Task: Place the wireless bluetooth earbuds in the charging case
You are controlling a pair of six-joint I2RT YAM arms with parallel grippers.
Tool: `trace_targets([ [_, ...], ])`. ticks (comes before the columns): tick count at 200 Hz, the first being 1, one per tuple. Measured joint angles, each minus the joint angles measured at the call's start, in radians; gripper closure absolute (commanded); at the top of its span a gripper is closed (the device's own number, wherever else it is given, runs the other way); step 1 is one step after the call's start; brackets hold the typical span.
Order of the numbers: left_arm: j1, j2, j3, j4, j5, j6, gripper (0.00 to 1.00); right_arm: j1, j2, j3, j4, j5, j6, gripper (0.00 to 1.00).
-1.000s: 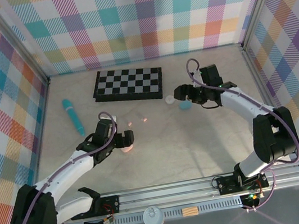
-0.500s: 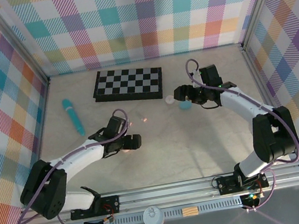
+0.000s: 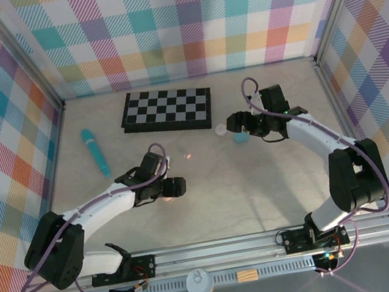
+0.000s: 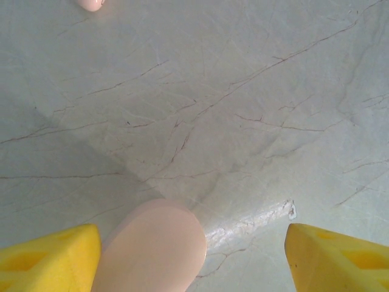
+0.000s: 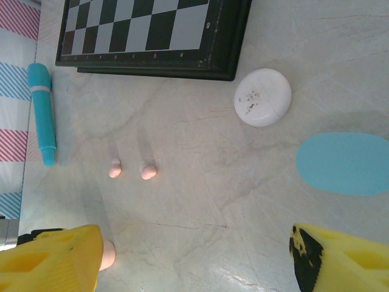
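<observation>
Pink earbuds lie loose on the marble table between the arms. The left gripper stands wide, unclamped, astride a pink case. The right gripper gapes empty near a blue case.

Seen from above, your left arm and right arm are each built of white links joined by black joints, with a lavender cable looping alongside. The left hand and right hand are black housings. Your wrist cameras show their fingers as blocky bright-yellow pads, one on the right hand smudged black at its edge. The black bases sit bolted to a silver rail.
</observation>
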Motion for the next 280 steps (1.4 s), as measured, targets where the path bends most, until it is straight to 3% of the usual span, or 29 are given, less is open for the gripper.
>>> trace_targets([
  [93, -0.027, 0.082, 0.006, -0.075, -0.035, 0.005, 0.29, 0.000, 0.000, 0.000, 0.000, 0.000, 0.000, 0.20],
  [207, -0.072, 0.103, 0.032, -0.107, -0.053, 0.005, 0.60, 0.000, 0.000, 0.000, 0.000, -0.001, 0.001, 0.21],
  [280, -0.080, 0.090, 0.046, -0.097, -0.061, 0.042, 0.65, 0.000, 0.000, -0.001, 0.004, -0.042, 0.020, 0.22],
])
